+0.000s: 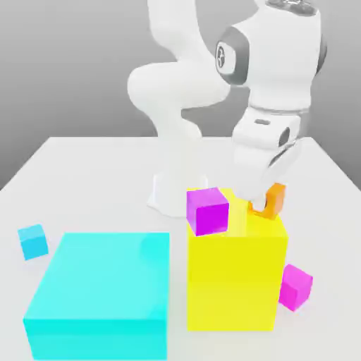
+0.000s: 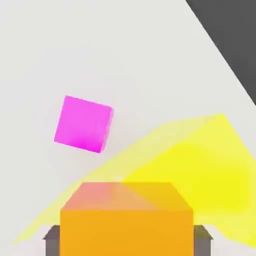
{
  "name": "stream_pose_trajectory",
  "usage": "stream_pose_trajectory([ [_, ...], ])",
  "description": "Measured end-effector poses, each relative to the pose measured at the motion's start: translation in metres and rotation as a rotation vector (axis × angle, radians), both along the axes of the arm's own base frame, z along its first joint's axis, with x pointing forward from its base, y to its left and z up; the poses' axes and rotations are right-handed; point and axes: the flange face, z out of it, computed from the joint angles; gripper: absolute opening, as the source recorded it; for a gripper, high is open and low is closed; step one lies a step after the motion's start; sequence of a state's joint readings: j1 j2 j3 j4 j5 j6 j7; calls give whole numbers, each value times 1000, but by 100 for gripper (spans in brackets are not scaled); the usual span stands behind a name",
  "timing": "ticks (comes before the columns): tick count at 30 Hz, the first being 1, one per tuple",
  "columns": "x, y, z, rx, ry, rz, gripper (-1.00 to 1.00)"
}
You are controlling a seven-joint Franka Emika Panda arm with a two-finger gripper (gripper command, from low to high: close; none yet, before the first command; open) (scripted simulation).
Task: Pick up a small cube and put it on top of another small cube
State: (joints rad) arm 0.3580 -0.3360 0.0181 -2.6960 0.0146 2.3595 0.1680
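Note:
My gripper is shut on a small orange cube, which hangs at the back right corner of the tall yellow block's top; whether it touches the block I cannot tell. In the hand view the orange cube sits between two dark fingers, with the yellow block behind it. A small purple cube rests on the yellow block's top towards the exterior view's left. A small magenta cube lies on the table beside the yellow block, and the hand view shows a magenta cube on the table.
A large flat cyan block stands to the exterior view's left of the yellow block. A small cyan cube lies further left on the white table. The arm's base stands behind the blocks.

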Motion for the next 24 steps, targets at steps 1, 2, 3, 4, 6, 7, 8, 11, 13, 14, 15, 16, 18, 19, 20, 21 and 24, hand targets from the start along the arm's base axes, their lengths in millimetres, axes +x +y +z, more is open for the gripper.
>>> stream_pose_trajectory([
  [1, 0, 0, -4, -1, 0, 1, -100],
  [2, 0, 0, 1, -1, 0, 1, -100],
  [3, 1, 0, 11, -1, 0, 1, -100],
  [4, 1, 1, 23, -1, 0, 1, -100],
  [6, 0, 0, 49, -3, -1, 1, -100],
  [7, -3, -2, 58, -2, -1, -17, -100],
  [8, -11, -7, 62, -1, -1, -57, -100],
  [11, -35, -23, 66, 0, -1, -193, -100],
  [13, -51, -34, 66, -2, -1, -292, -100],
  [14, -55, -37, 60, -3, -1, -321, -100],
  [15, -57, -38, 51, -4, -1, -335, -100],
  [16, -58, -39, 40, -4, -1, -342, -100],
  [18, -59, -39, 16, -4, -1, -348, -100],
  [19, -59, -40, 5, -4, -1, -349, 100],
  [20, -59, -40, 5, -4, -1, -349, 100],
  [21, -59, -40, 5, -4, -1, -349, 100],
  [24, -59, -40, 5, -4, -1, -349, 100],
])
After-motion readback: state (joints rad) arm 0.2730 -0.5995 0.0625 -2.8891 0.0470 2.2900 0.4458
